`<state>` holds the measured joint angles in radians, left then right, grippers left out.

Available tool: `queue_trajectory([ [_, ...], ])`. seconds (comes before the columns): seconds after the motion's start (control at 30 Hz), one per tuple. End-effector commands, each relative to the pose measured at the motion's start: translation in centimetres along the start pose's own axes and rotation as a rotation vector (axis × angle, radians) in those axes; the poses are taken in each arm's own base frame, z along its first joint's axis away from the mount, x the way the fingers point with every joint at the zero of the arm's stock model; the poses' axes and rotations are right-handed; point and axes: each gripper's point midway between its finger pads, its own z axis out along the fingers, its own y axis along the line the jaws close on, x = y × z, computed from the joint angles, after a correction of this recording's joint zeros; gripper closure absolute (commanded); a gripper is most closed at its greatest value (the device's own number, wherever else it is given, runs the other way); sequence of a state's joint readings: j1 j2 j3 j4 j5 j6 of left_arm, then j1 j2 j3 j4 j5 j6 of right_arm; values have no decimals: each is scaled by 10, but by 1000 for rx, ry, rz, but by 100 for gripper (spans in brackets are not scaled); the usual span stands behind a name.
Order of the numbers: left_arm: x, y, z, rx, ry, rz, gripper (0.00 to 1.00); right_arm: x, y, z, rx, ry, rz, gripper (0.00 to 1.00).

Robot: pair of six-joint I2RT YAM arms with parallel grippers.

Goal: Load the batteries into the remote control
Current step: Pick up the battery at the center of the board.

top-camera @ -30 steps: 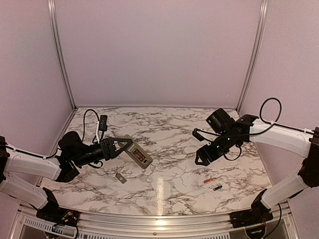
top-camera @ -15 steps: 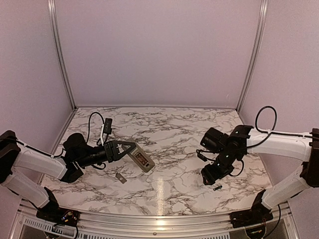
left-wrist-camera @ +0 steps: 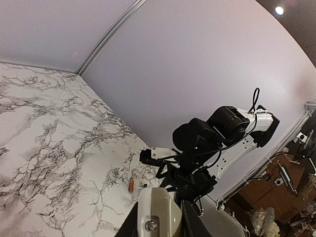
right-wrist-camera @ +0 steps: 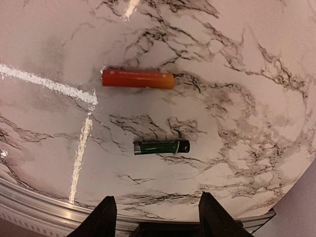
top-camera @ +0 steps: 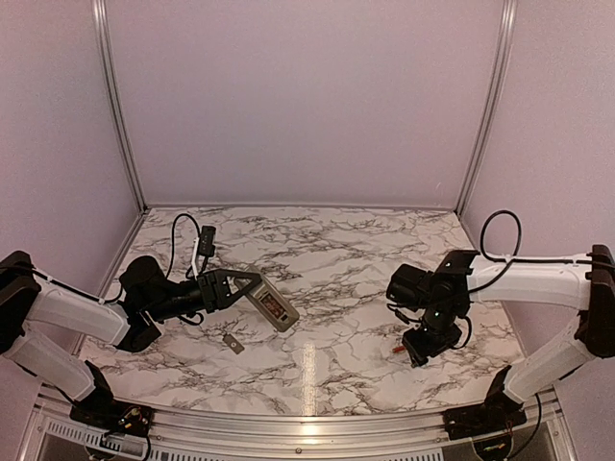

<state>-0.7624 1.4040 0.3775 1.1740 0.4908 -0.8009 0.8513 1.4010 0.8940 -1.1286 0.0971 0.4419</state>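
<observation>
While the left tool grips the remote control, the right tool hovers released above the orange battery and green battery.

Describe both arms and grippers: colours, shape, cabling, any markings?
Both match. The left arm and right arm have white tubular links with black joint housings. A thin black cable loops free off each forearm. The left gripper and right gripper are all black behind bulky black wrist blocks; the fingers are black and tapered. No legible markings.
</observation>
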Motion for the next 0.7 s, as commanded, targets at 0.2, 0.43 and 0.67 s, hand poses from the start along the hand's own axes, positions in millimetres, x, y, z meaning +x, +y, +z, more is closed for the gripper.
queue_trajectory([
  [0.2, -17, -19, -2, 62, -40, 53, 100, 3, -2, 16, 93, 43, -23, 46],
  [0.43, -20, -22, -6, 58, -48, 63, 100, 3, 0, 25, 130, 69, -47, 46],
  [0.67, -21, -24, -7, 63, -47, 68, 100, 5, -5, 33, 221, 99, -67, 45],
])
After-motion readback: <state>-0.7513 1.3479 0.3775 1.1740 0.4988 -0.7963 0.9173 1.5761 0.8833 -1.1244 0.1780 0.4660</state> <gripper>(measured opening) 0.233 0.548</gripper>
